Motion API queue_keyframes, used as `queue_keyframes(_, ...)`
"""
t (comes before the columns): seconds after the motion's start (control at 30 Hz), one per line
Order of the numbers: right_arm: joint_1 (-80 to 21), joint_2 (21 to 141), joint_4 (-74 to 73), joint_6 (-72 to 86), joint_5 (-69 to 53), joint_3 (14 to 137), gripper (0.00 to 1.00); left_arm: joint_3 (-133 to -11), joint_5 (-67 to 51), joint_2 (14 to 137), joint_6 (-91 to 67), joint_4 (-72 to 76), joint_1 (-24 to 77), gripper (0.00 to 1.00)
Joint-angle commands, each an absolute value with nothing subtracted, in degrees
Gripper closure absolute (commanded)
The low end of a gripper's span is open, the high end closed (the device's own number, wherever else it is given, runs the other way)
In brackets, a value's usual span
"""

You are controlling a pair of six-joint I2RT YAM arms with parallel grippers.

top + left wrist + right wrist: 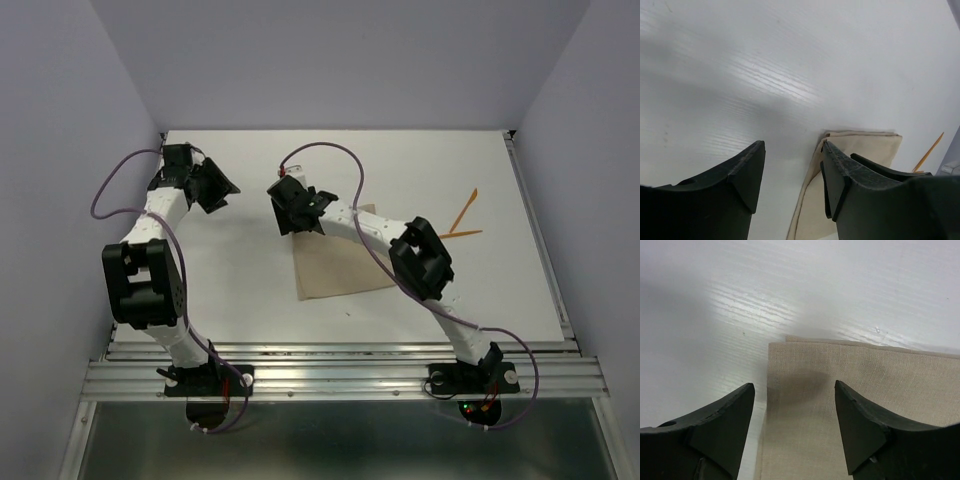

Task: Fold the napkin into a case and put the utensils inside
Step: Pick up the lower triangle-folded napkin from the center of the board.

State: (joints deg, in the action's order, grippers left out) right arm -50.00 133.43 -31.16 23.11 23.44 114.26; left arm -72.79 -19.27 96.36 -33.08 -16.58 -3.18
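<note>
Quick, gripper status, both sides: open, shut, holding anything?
Left gripper: open, holding nothing, over the table beside the napkin.
Right gripper: open, holding nothing, above the napkin's corner.

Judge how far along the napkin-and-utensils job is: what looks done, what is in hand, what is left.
Done: the napkin lies folded at least once, with a second layer's edge showing. In hand: nothing is held; the right gripper hovers open over the napkin's corner, and the left gripper is open over the table. Left: the remaining folds, then slipping in the two orange utensils, which lie apart from the napkin.
</note>
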Motion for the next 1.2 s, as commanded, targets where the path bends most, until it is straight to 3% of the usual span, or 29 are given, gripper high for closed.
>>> queue_keyframes(0.0,-50.8,135.7,-32.9,21.7,29.6,119.2,0.28,-70.1,-19.7,94.1,-32.3,-18.1,-4.5,0.41)
queue_keyframes(0.13,-50.8,137.5,-34.0,21.4,29.8,121.0,0.23,-69.3,-20.1,94.3,-32.1,-17.8,-4.9,0.42)
queue_keyframes(0.33,-50.8,139.7,-33.7,22.5,28.1,121.0,0.27,-68.7,-20.0,94.4,-31.7,-17.5,-4.8,0.43)
queue_keyframes(0.7,-48.4,141.6,-30.0,24.1,19.4,118.0,0.78,-67.3,-19.5,93.2,-31.1,-17.8,-4.9,0.43)
queue_keyframes(0.73,-48.4,141.4,-29.3,24.3,18.1,117.3,0.88,-67.3,-19.5,93.1,-31.0,-17.8,-4.9,0.43)
queue_keyframes(0.8,-46.6,139.8,-27.8,25.6,12.7,114.5,0.99,-67.0,-19.7,93.0,-30.9,-17.5,-4.9,0.43)
queue_keyframes(0.97,-42.5,130.5,-10.3,27.9,-7.5,98.1,0.99,-65.3,-22.2,92.5,-30.7,-16.1,-4.8,0.43)
queue_keyframes(1.17,-40.7,128.0,-7.2,27.5,-21.9,95.2,0.99,-62.8,-27.7,91.8,-30.1,-12.8,-4.4,0.40)
